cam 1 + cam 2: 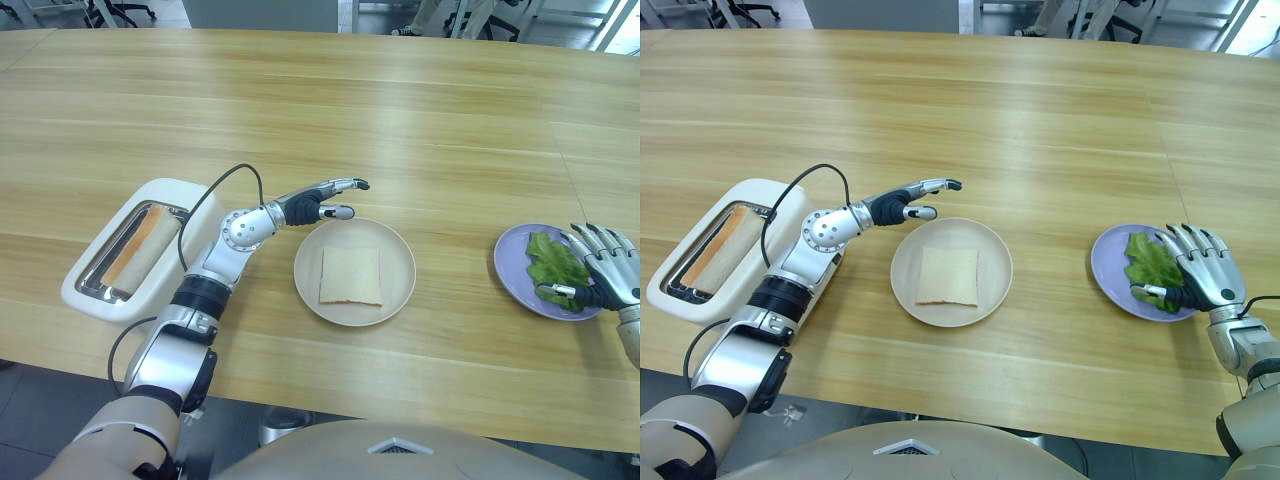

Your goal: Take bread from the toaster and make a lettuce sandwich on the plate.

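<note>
A white toaster (120,250) sits at the left with one slice of bread (146,245) lying in its slot. A beige plate (400,250) in the middle holds one slice of bread (351,275). My left hand (322,200) hovers just beyond the plate's far left rim, open and holding nothing. At the right a purple plate (512,262) carries lettuce leaves (553,263). My right hand (603,268) hovers over the purple plate's right side with fingers spread; its thumb tip is above the lettuce's near edge.
The wooden table (400,110) stretches wide behind the plates. Chair legs and a person's feet show beyond the far edge. My left arm's black cable (215,195) loops from my forearm to my wrist.
</note>
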